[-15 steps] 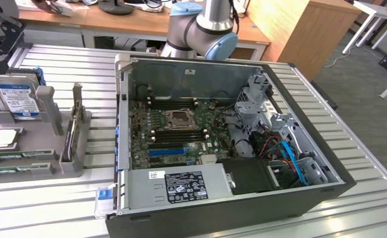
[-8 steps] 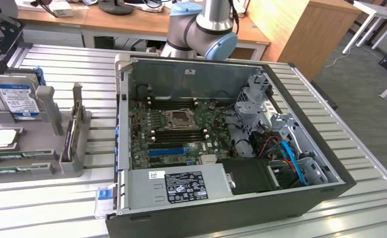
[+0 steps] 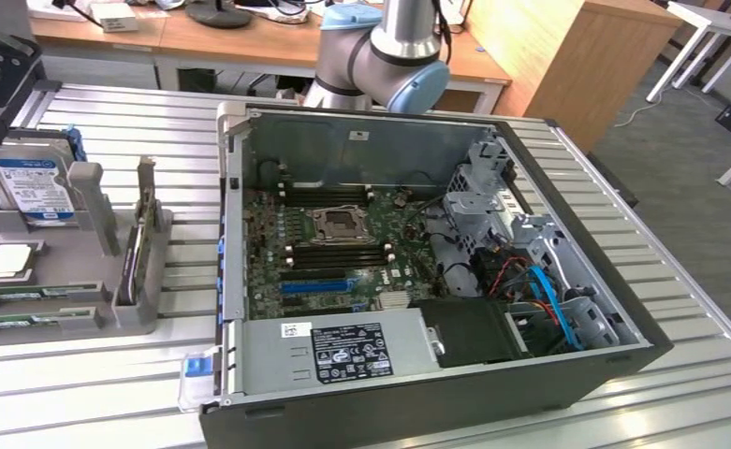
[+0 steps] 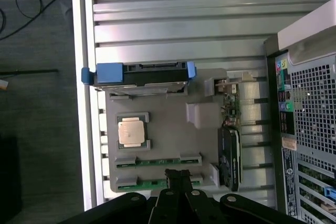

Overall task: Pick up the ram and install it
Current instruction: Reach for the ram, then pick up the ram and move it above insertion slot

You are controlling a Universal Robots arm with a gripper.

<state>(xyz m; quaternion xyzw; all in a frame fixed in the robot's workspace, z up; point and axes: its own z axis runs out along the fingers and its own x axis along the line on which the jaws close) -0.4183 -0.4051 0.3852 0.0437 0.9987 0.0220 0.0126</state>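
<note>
The green ram (image 4: 137, 184) stands on its long edge in a slot of the gray holder (image 4: 168, 135) so it cannot slide, and the gripper (image 4: 177, 174) hangs above it, jaws closed on nothing

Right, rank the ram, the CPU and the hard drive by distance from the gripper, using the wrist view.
1. ram, in the holder slot right by the gripper.
2. CPU, in the holder's middle pocket.
3. hard drive, standing at the holder's far edge.
</note>
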